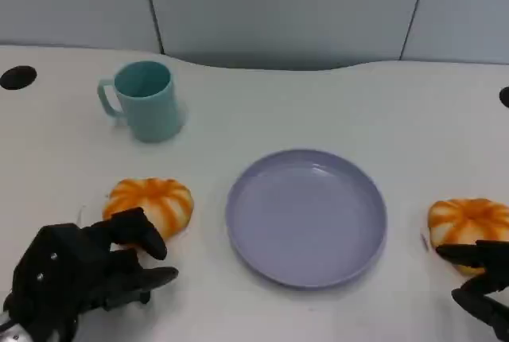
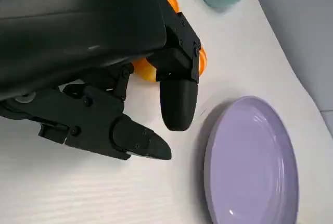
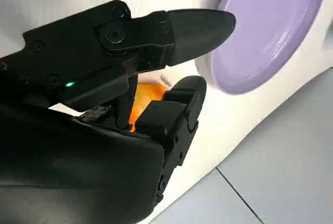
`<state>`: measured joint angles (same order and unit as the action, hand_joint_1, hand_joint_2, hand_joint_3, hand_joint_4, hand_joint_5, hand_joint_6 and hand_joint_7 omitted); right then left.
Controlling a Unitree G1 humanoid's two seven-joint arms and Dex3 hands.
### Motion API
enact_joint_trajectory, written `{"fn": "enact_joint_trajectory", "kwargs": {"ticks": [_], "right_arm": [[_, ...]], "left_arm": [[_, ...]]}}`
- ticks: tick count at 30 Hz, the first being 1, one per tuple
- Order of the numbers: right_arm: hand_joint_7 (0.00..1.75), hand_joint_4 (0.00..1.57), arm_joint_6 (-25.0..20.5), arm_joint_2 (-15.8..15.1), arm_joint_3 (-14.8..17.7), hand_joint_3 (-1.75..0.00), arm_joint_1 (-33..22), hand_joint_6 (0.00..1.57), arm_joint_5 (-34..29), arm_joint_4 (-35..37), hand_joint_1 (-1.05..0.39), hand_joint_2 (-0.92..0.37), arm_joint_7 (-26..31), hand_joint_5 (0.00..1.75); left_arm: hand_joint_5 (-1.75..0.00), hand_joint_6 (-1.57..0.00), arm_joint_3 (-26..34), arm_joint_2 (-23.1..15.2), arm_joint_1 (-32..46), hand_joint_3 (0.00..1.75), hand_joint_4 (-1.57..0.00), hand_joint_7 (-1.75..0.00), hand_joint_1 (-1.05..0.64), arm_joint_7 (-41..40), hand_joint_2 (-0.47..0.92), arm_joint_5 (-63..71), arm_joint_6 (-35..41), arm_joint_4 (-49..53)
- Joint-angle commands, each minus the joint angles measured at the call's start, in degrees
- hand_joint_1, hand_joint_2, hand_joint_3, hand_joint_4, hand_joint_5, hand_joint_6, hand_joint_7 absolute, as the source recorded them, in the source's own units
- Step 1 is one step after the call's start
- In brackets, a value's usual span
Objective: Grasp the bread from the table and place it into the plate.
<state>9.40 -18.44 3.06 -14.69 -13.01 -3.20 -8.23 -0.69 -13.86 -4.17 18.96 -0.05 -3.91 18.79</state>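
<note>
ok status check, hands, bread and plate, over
Left hand nearly closed, next to left bread. Right hand open by right bread. Purple plate bare between them. Teal mug clear of path.

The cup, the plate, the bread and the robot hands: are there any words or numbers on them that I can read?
None: no words, numbers or signs can be read.
Cup: plain teal, no print.
Plate: plain purple, no print.
Left bread and right bread: orange and white stripes, no label.
Left robot hand and right robot hand: black, no lettering; the right wrist view shows a small green light, not a sign.
</note>
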Motion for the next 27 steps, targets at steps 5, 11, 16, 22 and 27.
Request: {"fn": "enact_joint_trajectory", "kwargs": {"ticks": [5,11,16,22,27], "right_arm": [[0.00,0.61,-0.75,-0.42,0.27,-0.30,-0.54,0.83,0.41,-0.86,-0.28,-0.92,-0.09,0.84],[0.00,0.63,0.81,-0.56,0.23,-0.30,-0.25,0.84,0.36,0.06,-0.25,-0.92,0.19,0.86],[0.00,0.62,0.57,-0.54,0.20,-0.30,-0.28,0.84,0.36,-0.08,-0.28,-0.92,0.04,0.86],[0.00,0.62,0.20,-0.03,-0.16,-0.29,-0.38,0.84,0.00,-0.33,-0.28,-0.92,0.44,0.87],[0.00,0.59,-1.26,0.42,-0.88,-0.31,-0.51,0.83,-1.21,-1.71,-0.27,-0.92,0.90,0.85]], "left_arm": [[-1.75,-0.52,0.39,-0.69,-0.19,0.03,-0.74,-1.75,-0.23,0.18,0.92,-0.17,-1.33,0.14],[-1.75,-0.52,0.35,-0.64,-0.27,0.03,-0.74,-1.75,-0.24,-0.20,0.91,0.01,-0.39,-0.19],[-1.75,-0.52,0.46,-0.64,-0.35,0.03,-0.74,-1.75,-0.23,-0.16,0.91,-0.04,-1.28,0.31],[-1.75,-0.50,0.76,-0.72,0.58,0.04,-0.73,-1.75,-0.20,-3.54,0.92,2.56,-10.76,0.51],[-1.75,-0.45,-3.05,-8.13,0.56,0.03,-0.67,-1.75,-0.26,-25.34,0.90,31.81,-23.75,-4.96]]}}
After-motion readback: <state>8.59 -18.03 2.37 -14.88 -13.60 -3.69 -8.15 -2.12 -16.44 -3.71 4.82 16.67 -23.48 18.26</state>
